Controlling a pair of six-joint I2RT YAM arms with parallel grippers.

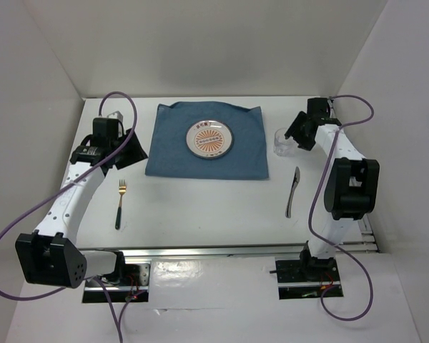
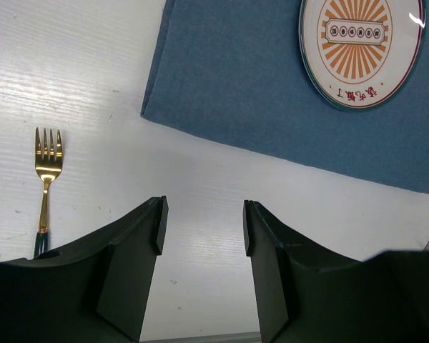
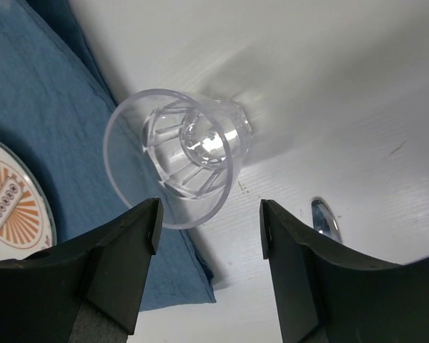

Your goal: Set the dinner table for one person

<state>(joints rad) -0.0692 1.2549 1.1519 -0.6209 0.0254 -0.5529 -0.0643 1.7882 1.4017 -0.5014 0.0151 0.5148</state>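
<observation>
On the white dinner table (image 1: 200,207) lies a blue cloth (image 1: 207,143) with a round plate (image 1: 213,138) with an orange sunburst on it. A gold fork (image 1: 120,202) with a dark handle lies left of the cloth, a silver knife (image 1: 292,191) lies right of it. A clear glass (image 1: 282,141) stands upright beside the cloth's right edge. My left gripper (image 1: 131,148) is open and empty by the cloth's left edge. My right gripper (image 1: 298,133) is open just above the glass (image 3: 179,153), not touching it.
White walls enclose the table at the back and both sides. The arm bases and purple cables sit at the near edge. In the left wrist view the fork (image 2: 46,179), cloth (image 2: 272,93) and plate (image 2: 361,50) show; the knife tip (image 3: 326,220) shows in the right wrist view.
</observation>
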